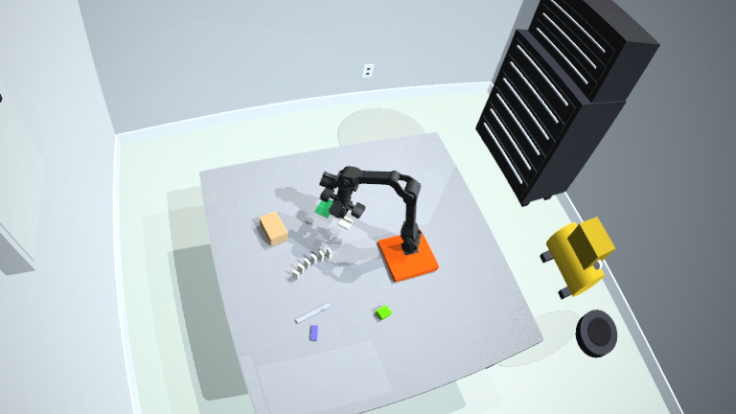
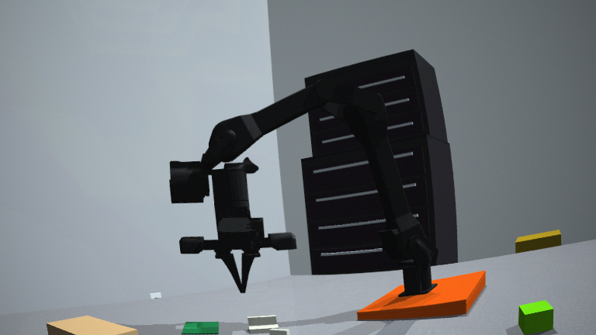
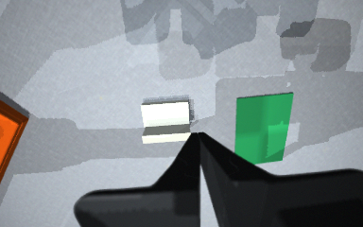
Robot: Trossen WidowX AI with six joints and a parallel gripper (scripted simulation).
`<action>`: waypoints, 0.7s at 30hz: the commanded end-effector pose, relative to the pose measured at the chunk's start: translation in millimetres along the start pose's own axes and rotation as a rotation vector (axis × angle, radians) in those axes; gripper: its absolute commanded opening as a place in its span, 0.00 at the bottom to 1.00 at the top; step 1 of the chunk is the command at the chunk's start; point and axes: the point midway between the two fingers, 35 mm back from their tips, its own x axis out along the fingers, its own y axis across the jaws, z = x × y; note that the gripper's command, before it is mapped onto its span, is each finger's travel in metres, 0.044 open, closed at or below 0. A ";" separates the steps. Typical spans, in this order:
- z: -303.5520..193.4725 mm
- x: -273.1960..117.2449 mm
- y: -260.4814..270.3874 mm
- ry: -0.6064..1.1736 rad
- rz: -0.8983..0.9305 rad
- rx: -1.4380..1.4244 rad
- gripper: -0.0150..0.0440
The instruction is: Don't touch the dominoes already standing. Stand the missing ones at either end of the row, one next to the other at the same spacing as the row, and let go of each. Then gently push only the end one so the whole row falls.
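Observation:
A slanting row of several cream dominoes (image 1: 307,263) stands in the top view, left of the arm's base. Away from the row, a cream piece (image 1: 345,222) (image 2: 262,323) (image 3: 165,114) lies on the table. It shows a wide face and a narrow strip with a dark band between; I cannot tell whether it is one piece or two dominoes together. My gripper (image 2: 242,291) (image 3: 197,138) is shut and empty, pointing straight down above the table. In the wrist view its tips appear just right of the cream piece. In the top view the fingertips are hidden by the gripper body.
A green flat piece (image 1: 324,208) (image 2: 200,327) (image 3: 262,128) lies beside the cream piece. A tan block (image 1: 272,227) (image 2: 90,326) is left of the row. A grey bar (image 1: 312,312), purple block (image 1: 313,333) and lime block (image 1: 383,312) (image 2: 535,317) lie beyond the row.

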 end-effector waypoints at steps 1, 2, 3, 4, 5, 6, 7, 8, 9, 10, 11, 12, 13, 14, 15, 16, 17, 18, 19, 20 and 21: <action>-0.8 0.3 0.0 0.005 0.001 -0.005 0.25; -0.8 0.3 0.0 0.005 0.001 -0.005 0.25; -0.8 0.3 0.0 0.005 0.001 -0.005 0.25; -0.8 0.3 0.0 0.005 0.001 -0.005 0.25; -0.8 0.3 0.0 0.005 0.001 -0.005 0.25; -0.8 0.3 0.0 0.005 0.001 -0.005 0.25; -0.8 0.3 0.0 0.005 0.001 -0.005 0.25; -0.8 0.3 0.0 0.005 0.001 -0.005 0.25; -0.8 0.3 0.0 0.005 0.001 -0.005 0.25; -0.8 0.3 0.0 0.005 0.001 -0.005 0.25; -0.8 0.3 0.0 0.005 0.001 -0.005 0.25; -0.8 0.3 0.0 0.005 0.001 -0.005 0.25; -0.8 0.3 0.0 0.005 0.001 -0.005 0.25; -0.9 2.9 -0.7 0.005 0.001 -0.005 0.25; -1.4 10.6 -2.6 0.005 0.001 -0.005 0.25; -2.2 23.6 -5.2 0.005 0.001 -0.005 0.25; -3.5 40.6 -7.8 0.005 0.001 -0.005 0.25; -4.9 57.5 -9.4 0.005 0.001 -0.005 0.25; -6.1 70.2 -9.9 0.005 0.001 -0.005 0.25; -6.8 77.8 -10.0 0.005 0.001 -0.005 0.25; -7.1 80.4 -10.0 0.005 0.001 -0.005 0.25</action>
